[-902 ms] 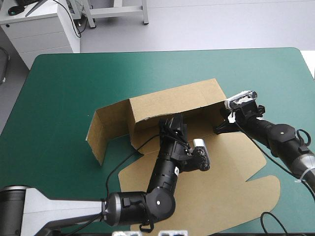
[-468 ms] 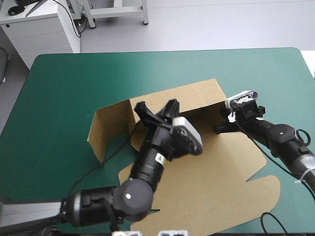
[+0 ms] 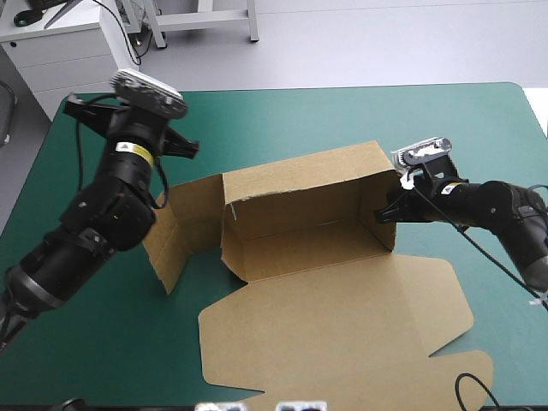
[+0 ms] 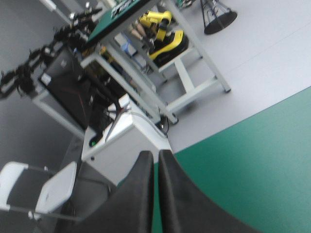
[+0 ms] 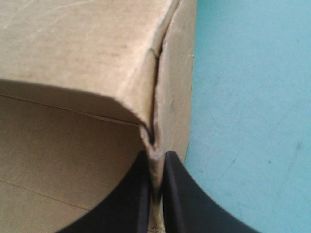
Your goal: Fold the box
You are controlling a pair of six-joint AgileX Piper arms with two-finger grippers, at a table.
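The brown box (image 3: 295,201) lies mid-table with its back wall and right end wall (image 3: 383,231) raised, the lid (image 3: 342,330) flat toward the near edge. A side flap (image 3: 169,244) stands loosely off its left end. My right gripper (image 3: 388,214) is at the right rear corner, shut on the box; the right wrist view shows the doubled board edge (image 5: 155,121) pinched between the black fingers (image 5: 138,194). My left arm (image 3: 128,171) is raised over the table's left side, well away from the box. Its gripper (image 4: 155,156) is shut on nothing and looks past the table's edge.
Bare teal-green cover (image 3: 282,120) stretches behind the box and along the left near side (image 3: 94,342). A black cable (image 3: 467,390) loops at the near right corner. The lid reaches close to the near edge.
My left arm has pulled out of the box's inside and swung up and away to the far left. The right gripper has kept its hold on the corner.
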